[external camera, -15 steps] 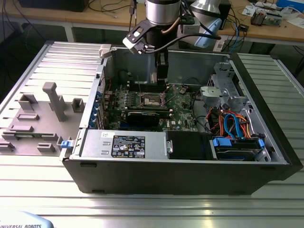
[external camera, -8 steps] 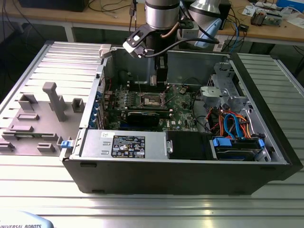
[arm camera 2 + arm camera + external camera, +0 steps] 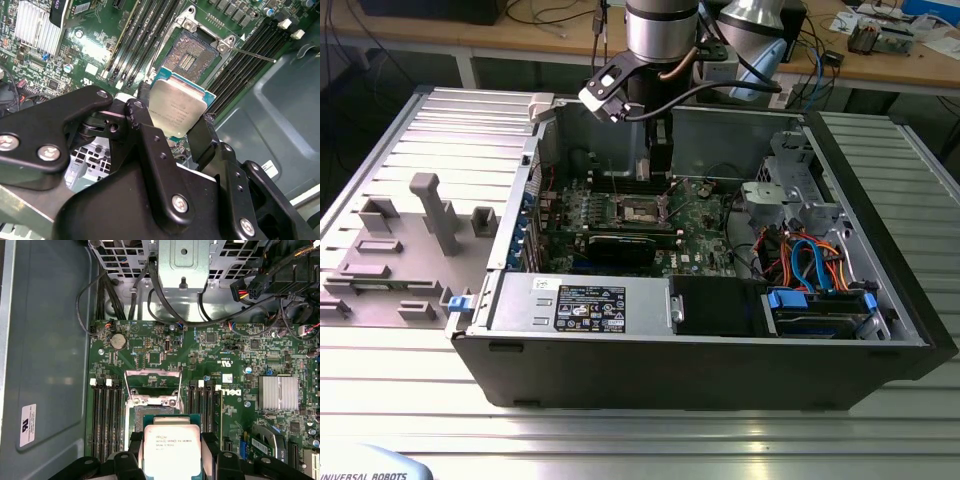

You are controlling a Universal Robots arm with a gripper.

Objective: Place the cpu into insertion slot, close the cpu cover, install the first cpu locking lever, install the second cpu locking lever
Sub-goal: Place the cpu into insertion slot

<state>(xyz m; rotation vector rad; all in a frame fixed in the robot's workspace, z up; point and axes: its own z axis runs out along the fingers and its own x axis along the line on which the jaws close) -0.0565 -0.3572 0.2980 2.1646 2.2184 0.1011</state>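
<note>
- Ribbed metal table (image 3: 620,440) in the exterior view, carrying an open computer case (image 3: 670,375) laid flat with its inside facing up; grey plastic fixtures (image 3: 435,210) on the table toward the exterior view's left, apart from the case.
- Arm (image 3: 660,30) reaching down from above into the case, over the green circuit board (image 3: 705,225).
- Silver power supply (image 3: 580,303) along the case's near wall; blue and orange cables (image 3: 810,262) bundled toward the exterior view's right.
- Gripper (image 3: 175,120), black and two-fingered, pinching the cpu (image 3: 177,107) by two opposite edges; fingers (image 3: 200,137) pressed against the chip's sides in both wrist views.
- Finned silver heatsink (image 3: 278,391) on the board, well apart from the socket.
- Insertion slot (image 3: 152,415) set in the board between two banks of long black memory slots (image 3: 106,415); contact field bare and uncovered in the second wrist view.
- Cpu cover (image 3: 152,400) swung up and open on the side of the insertion slot away from the gripper, board visible through its square window.
- Cpu silver top up with a green rim showing, held off the board just beside the insertion slot and overlapping its nearer edge in the first wrist view; not seated.
- Thin metal lever (image 3: 252,54) sticking out from one corner of the insertion slot, across the memory slots.
- Round coin battery (image 3: 118,341) on the board beyond the cpu cover.
</note>
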